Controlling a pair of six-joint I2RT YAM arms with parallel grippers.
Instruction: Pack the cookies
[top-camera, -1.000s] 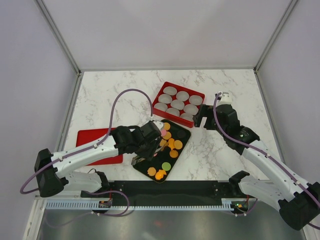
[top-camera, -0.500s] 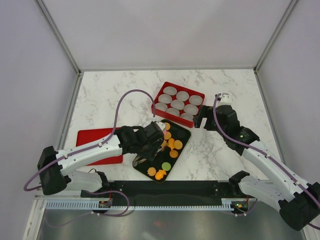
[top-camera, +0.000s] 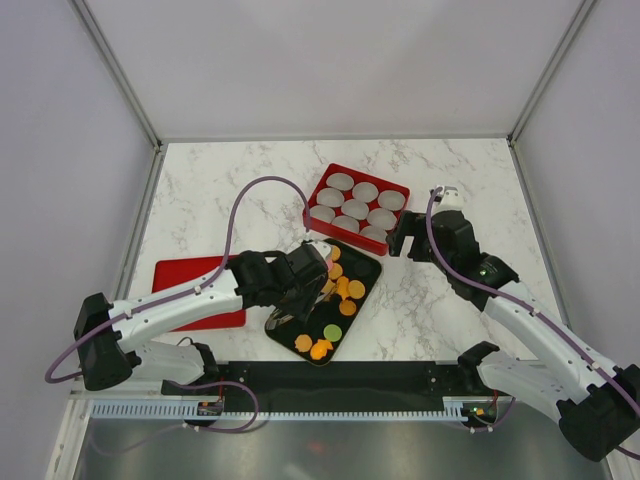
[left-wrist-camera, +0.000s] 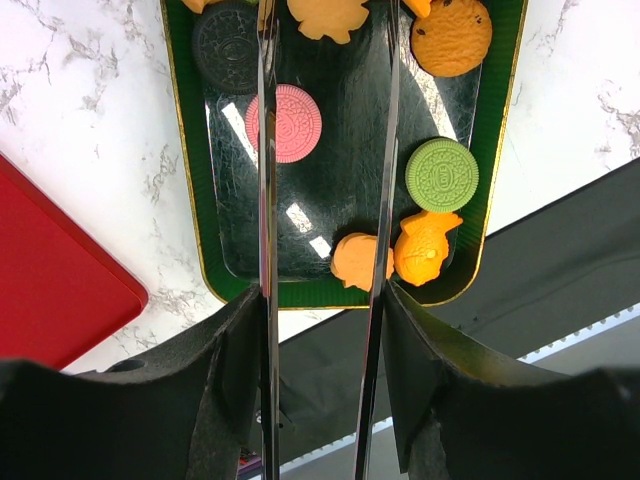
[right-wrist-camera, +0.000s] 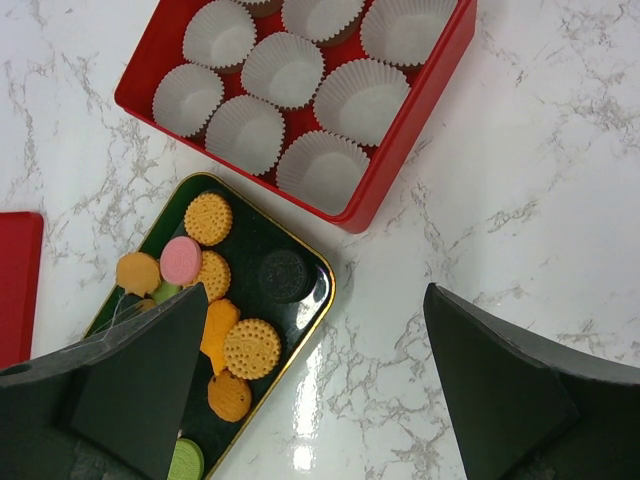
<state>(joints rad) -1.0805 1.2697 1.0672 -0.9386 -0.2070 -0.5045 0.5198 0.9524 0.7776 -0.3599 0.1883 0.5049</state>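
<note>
The left tool (left-wrist-camera: 325, 30) hangs released over a black tray (left-wrist-camera: 497, 170), its two thin fingers (left-wrist-camera: 384, 200) apart with nothing gripped; a pink cookie (left-wrist-camera: 290, 123) lies just under one finger, and the other cookies (left-wrist-camera: 442, 174) lie scattered on the tray below it. The right tool (right-wrist-camera: 310, 300) is spread wide and empty above the marble surface (right-wrist-camera: 520, 230), with a red box (right-wrist-camera: 400, 190) of paper cups (right-wrist-camera: 360, 100) ahead of it

1. My worktop (top-camera: 220, 190) is a white slab with grey marble veining, walled on three sides.
2. A square red box (right-wrist-camera: 418, 112) lined with white paper cups sits toward the far side.
3. A glossy black oblong tray with a gold rim (top-camera: 364, 268) lies askew just beside the box, not touching.
4. A flat red lid (top-camera: 185, 272) lies left of the tray, marble showing between.
</note>
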